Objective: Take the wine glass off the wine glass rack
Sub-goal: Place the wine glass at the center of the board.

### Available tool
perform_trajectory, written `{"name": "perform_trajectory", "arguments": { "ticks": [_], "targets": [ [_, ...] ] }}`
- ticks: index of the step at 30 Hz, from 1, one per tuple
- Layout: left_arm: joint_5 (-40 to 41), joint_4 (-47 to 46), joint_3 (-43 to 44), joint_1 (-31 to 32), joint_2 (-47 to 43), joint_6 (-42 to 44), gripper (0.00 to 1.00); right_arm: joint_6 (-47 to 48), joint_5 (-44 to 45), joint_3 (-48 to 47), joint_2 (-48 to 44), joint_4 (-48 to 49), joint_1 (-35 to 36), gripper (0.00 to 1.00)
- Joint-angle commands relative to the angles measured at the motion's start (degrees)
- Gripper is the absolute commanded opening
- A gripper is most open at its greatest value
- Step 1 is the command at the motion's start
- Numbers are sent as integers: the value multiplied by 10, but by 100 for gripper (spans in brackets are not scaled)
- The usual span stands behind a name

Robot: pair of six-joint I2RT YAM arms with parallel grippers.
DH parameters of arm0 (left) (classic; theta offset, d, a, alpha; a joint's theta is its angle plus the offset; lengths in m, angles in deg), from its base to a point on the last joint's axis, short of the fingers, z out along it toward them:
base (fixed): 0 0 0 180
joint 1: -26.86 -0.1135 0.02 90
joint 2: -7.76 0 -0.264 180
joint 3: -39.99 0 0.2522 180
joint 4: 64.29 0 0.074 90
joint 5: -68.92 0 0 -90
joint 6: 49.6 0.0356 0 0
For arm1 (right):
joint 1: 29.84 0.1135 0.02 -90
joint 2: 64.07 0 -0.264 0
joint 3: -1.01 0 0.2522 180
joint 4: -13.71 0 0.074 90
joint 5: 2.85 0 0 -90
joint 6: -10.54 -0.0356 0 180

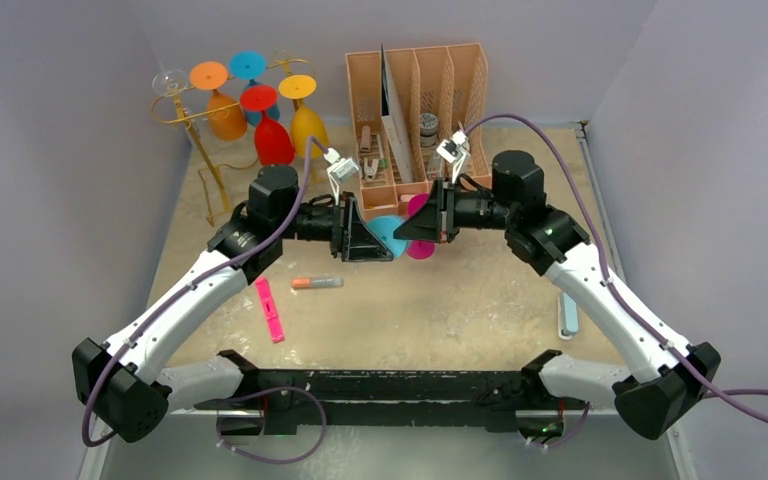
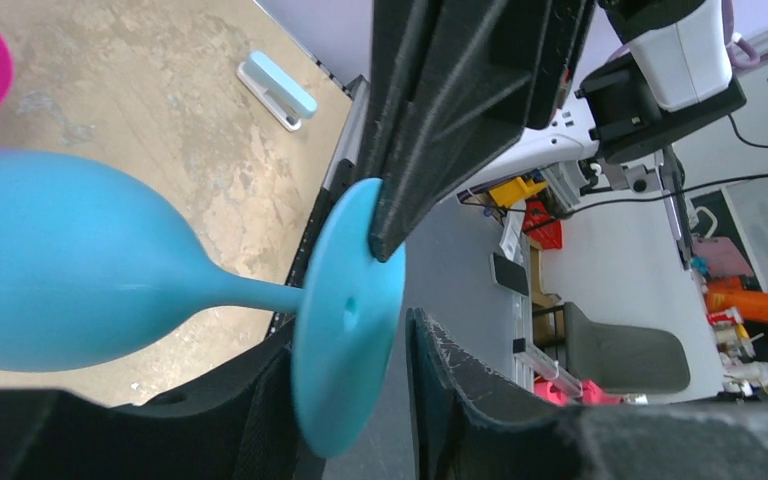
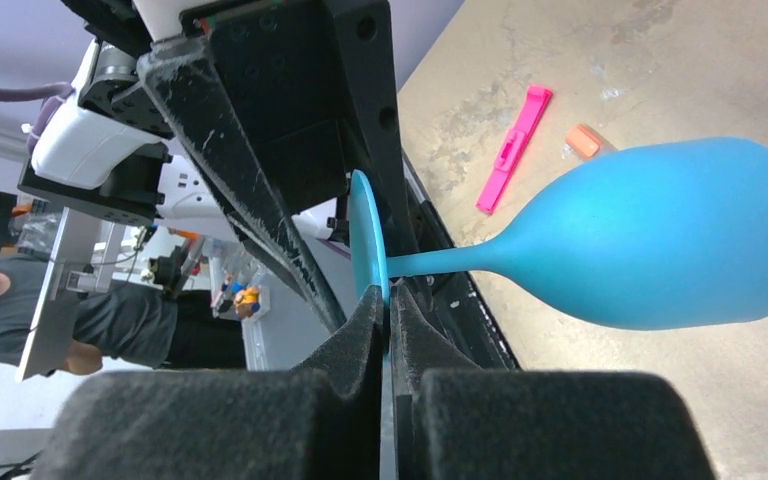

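Upside down, wine glass [image 3: 660,240] in right claw [image 3: 388,302]

From above, the blue wine glass [image 1: 387,230] is mostly hidden where the left gripper [image 1: 388,250] and right gripper [image 1: 402,233] meet. A pink glass [image 1: 422,250] shows only as slivers behind them. The left wrist view cuts the blue bowl off at its left edge. Items inside the peach organiser [image 1: 465,80] are too small to identify.
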Motion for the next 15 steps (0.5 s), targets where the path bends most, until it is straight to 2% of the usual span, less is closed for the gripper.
{"name": "perform_trajectory", "arguments": {
  "ticks": [1, 5, 9, 13, 15],
  "targets": [
    [32, -19, 9, 2, -10, 4, 36, 19, 12, 6, -27, 23, -1, 0],
    [51, -5, 8, 2, -19, 9, 35, 25, 17, 8, -30, 16, -1, 0],
    [47, -6, 7, 2, -25, 11, 20, 25, 22, 11, -32, 19, -1, 0],
    [31, -6, 7, 2, -29, 19, 0, 23, 22, 13, -34, 20, -1, 0],
    [21, -9, 6, 2, -29, 24, 0, 24, 23, 13, -37, 17, -1, 0]
  ]
}}
